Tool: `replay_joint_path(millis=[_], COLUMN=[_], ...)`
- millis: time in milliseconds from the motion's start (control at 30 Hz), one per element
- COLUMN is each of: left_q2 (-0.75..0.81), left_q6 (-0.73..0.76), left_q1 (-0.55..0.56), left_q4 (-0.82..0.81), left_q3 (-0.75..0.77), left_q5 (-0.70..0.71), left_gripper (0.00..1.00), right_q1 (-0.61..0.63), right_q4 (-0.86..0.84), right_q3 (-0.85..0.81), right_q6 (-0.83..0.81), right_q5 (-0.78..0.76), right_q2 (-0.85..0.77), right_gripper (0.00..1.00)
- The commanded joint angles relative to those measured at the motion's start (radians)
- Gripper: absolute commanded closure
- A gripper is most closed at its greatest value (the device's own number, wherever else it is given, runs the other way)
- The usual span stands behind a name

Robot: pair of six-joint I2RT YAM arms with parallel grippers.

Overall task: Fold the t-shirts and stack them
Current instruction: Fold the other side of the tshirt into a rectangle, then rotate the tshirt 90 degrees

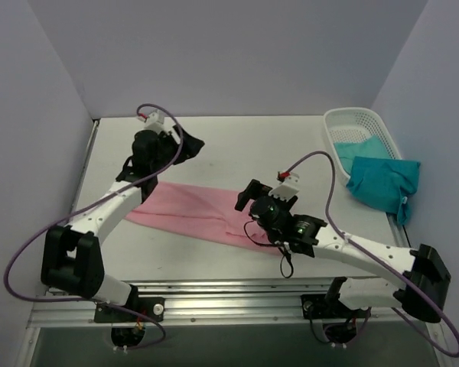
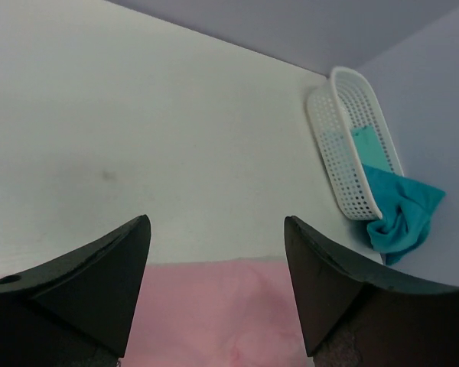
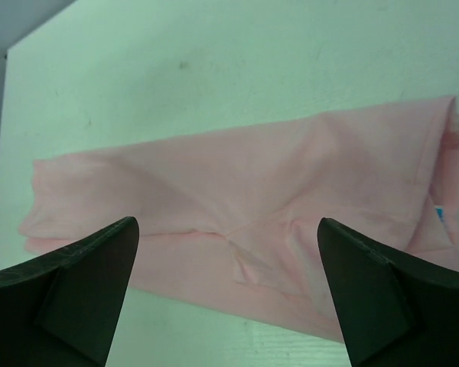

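Note:
A light pink t-shirt [image 1: 191, 212] lies folded into a long strip across the middle of the table. It also shows in the right wrist view [image 3: 237, 183], with its small blue neck label [image 3: 440, 214] at the right end. My right gripper [image 1: 245, 200] hovers over the strip's right end, open and empty [image 3: 228, 222]. My left gripper [image 1: 190, 145] is open and empty [image 2: 216, 219] above the table behind the strip's left part, with the pink cloth [image 2: 214, 313] below the fingers. A teal t-shirt [image 1: 382, 182] hangs over the basket's near end and another [image 1: 358, 142] lies inside.
The white lattice basket [image 1: 344, 121] stands at the back right corner against the right wall, and shows in the left wrist view [image 2: 338, 145]. Walls close the table at the back, left and right. Purple cables loop off both arms.

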State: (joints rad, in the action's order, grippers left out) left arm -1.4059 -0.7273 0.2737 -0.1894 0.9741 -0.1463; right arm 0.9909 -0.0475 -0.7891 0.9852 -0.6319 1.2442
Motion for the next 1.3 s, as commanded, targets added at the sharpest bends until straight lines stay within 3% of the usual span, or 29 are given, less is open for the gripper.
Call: replay_joint_path(millis=[0,100,133,200,233,333,367,667,1067,1267], left_q2=[-0.169,-0.322,-0.356,-0.436,-0.453,-0.495,-0.501,-0.550,-0.752,-0.879], left_q6=[0.152,0.177,0.172,0.163,0.164,0.175,0.181,0.223,0.201,0.223], left_q1=[0.123,0.208,0.228,0.295,0.321,0.416,0.436,0.639,0.659,0.653], left_q4=[0.103,0.163,0.179,0.188,0.226,0.292,0.309,0.410,0.488,0.534], left_q3=[0.181,0.308,0.328,0.379,0.388,0.422,0.426,0.449,0.503,0.638], left_q5=[-0.110,-0.182,-0.188,-0.190,-0.177,-0.107,-0.093,-0.004,0.057,0.073], left_gripper=[0.21,0.35,0.52,0.63,0.75,0.95,0.97,0.98,0.98,0.98], right_q1=[0.012,0.014,0.015,0.018,0.017,0.017,0.017,0.015,0.017,0.015], right_q4=[0.195,0.259,0.288,0.319,0.352,0.431,0.446,0.503,0.508,0.477], right_q3=[-0.018,0.004,0.008,0.016,0.014,0.002,-0.002,-0.005,-0.024,-0.021], right_q6=[0.004,0.023,0.026,0.029,0.030,0.044,0.046,0.049,0.024,-0.010], right_q5=[-0.153,-0.199,-0.213,-0.229,-0.239,-0.281,-0.302,-0.347,-0.379,-0.396], right_q2=[-0.126,-0.239,-0.265,-0.340,-0.379,-0.423,-0.445,-0.512,-0.522,-0.528], right_gripper=[0.02,0.02,0.02,0.02,0.02,0.02,0.02,0.03,0.03,0.03])
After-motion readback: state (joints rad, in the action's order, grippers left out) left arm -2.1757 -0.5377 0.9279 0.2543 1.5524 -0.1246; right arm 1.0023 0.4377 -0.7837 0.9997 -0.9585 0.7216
